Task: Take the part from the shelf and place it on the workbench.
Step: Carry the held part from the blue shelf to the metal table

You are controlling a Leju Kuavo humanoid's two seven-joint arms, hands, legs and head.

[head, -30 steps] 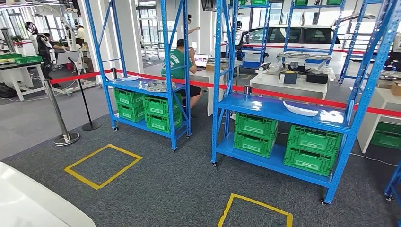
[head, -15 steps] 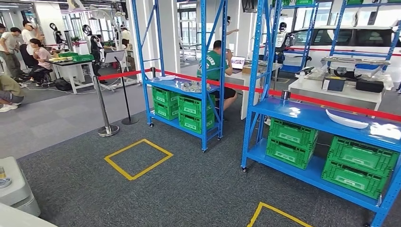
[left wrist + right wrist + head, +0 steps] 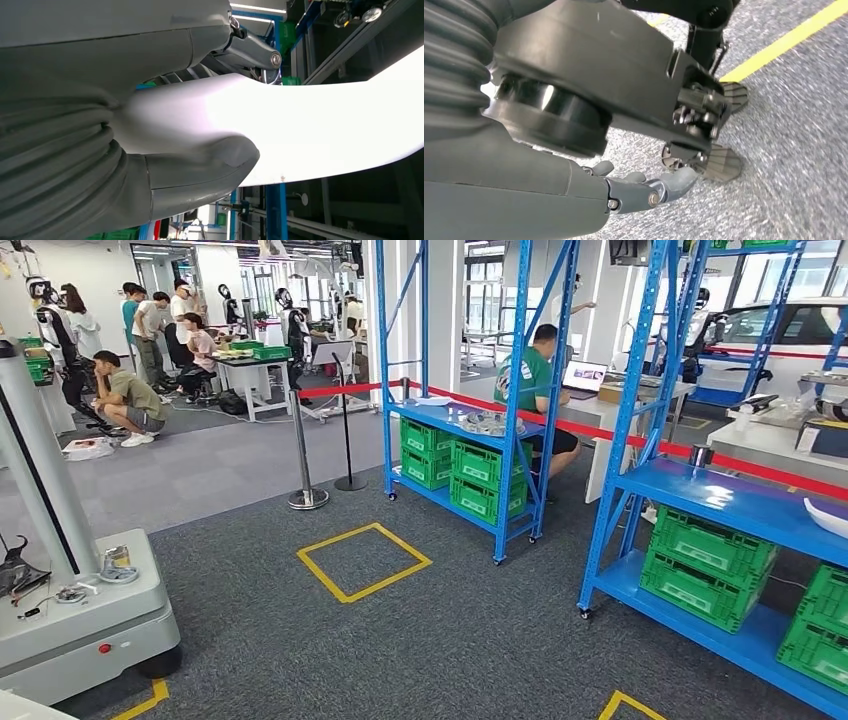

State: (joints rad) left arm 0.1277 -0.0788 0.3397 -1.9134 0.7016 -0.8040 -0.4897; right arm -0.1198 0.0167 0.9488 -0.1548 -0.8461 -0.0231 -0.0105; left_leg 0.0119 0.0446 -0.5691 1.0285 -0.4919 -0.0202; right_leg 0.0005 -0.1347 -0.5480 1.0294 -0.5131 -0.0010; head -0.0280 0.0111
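Left wrist view: the white part (image 3: 300, 130) sits gripped in the left hand (image 3: 165, 150). Hanging over carpet, the right hand (image 3: 644, 192) holds nothing, fingers loosely apart. Blue shelves (image 3: 640, 480) have slid rightward since earlier, so the robot is turning, probably toward the workbench.

On my left wrist feed the white part (image 3: 320, 130) runs off the picture's edge, and the left hand (image 3: 200, 170) covers its near end, so I can't see its full shape. The darker fingers (image 3: 250, 50) mostly sit behind it. On the head feed, another white part (image 3: 828, 516) on the blue shelf (image 3: 740, 502) is cut by the edge.
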